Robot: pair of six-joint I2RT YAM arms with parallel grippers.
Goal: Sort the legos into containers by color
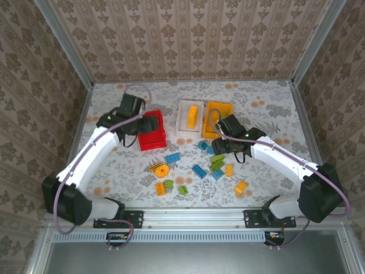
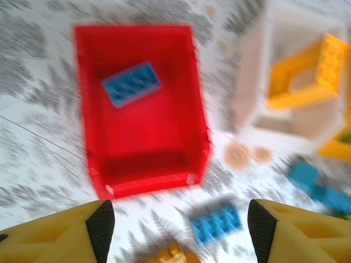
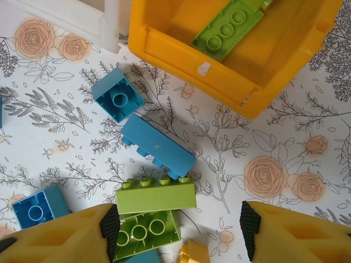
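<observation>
Right fingers [image 3: 55,235] spread beside green brick [image 3: 156,195] lying crosswise.

red bin [image 2: 148,142]: blue brick [image 2: 131,83] | white bin [image 2: 251,71]: orange frame [image 2: 296,97] | yellow bin [image 3: 186,57]: green brick [image 3: 227,27]
</observation>
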